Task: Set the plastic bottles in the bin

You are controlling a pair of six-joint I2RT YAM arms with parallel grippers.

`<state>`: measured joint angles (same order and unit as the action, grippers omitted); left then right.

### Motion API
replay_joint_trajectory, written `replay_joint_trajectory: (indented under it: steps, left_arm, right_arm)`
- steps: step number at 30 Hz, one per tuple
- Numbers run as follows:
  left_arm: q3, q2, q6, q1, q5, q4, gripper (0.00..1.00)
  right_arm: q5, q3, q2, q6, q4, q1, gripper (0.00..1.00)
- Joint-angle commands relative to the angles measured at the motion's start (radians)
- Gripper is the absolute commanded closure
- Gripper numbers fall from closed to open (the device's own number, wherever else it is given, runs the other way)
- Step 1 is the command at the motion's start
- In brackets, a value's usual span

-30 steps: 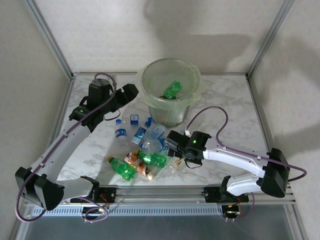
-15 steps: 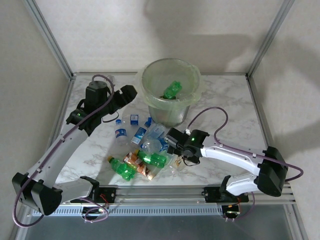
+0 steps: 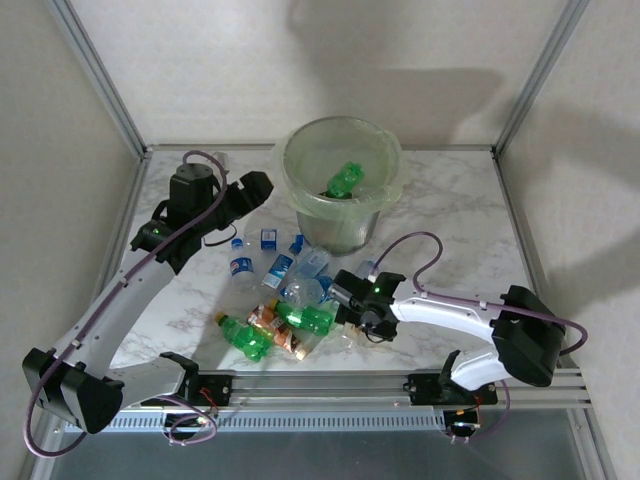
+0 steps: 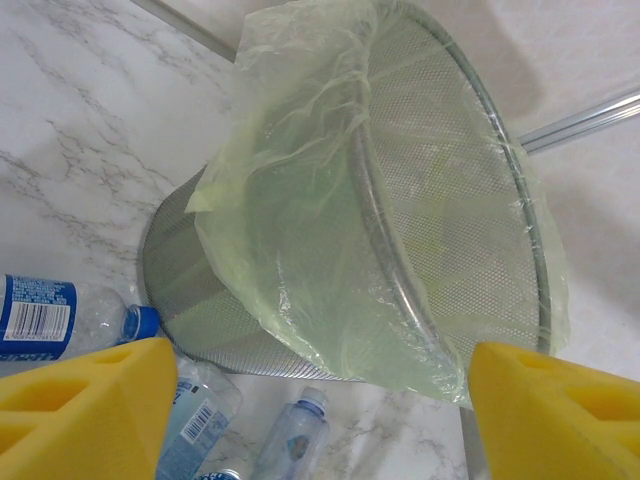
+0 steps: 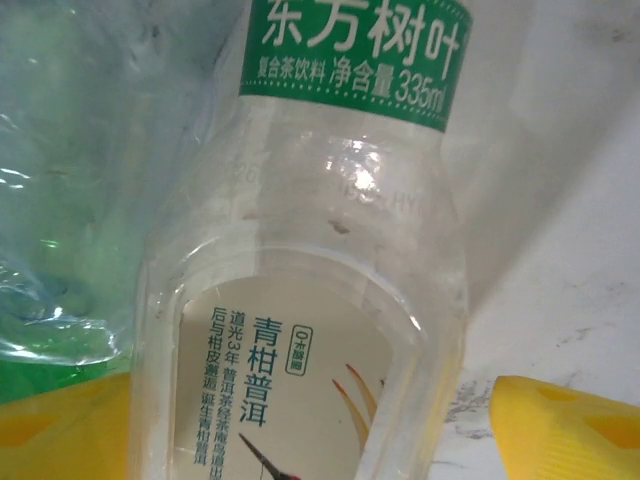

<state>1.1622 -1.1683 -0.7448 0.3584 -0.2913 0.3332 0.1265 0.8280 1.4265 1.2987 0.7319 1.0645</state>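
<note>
Right pincer [image 5: 315, 430]: on the near side of the bin and low at the table. Its yellow pads [image 5: 565, 425] are spread wide with a clear bottle [image 5: 300, 250] in the gap. Bare table shows between the bottle and one pad, so the bottle is not pinched. I cannot tell whether it touches the other pad.
Clear bottle: smooth see-through plastic, with a green band of print near one end and a pale label further along. A wrinkled green bottle [image 5: 70, 200] lies against its side.
Pile of bottles [image 3: 285, 295]: heaped between the bin and the near rail [image 3: 330, 385]. There are clear ones with blue labels, green ones and one with orange-red print, all lying down and touching.
Left pincer [image 4: 320, 410]: left of the bin and held off the table. The pads are spread wide with nothing between them, facing the bin's wall.
Bin [image 4: 450, 200]: round, with a fine mesh wall and a thin, creased pale green bag folded over the rim. A lone green bottle [image 3: 345, 180] lies inside, and blue-labelled bottles [image 4: 40, 310] rest at its foot.
Open room: the marble-patterned table [image 3: 450, 200] is bare to the right of the bin.
Edges: metal posts [image 3: 100, 80] rise at the table's far corners on either side of the bin, with plain walls close behind.
</note>
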Motion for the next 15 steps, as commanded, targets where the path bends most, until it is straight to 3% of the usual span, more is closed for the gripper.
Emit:
replay_joint_trajectory:
  steps: [1, 15]
  left_arm:
    - [-0.006, 0.006, -0.009, 0.004, -0.013, -0.026, 0.24]
    - [0.030, 0.007, 0.003, 0.005, -0.003, 0.006, 0.24]
  right_arm:
    - [-0.010, -0.023, 0.016, 0.022, -0.024, -0.005, 0.15]
    - [0.071, -0.079, -0.101, 0.058, 0.033, -0.008, 0.43]
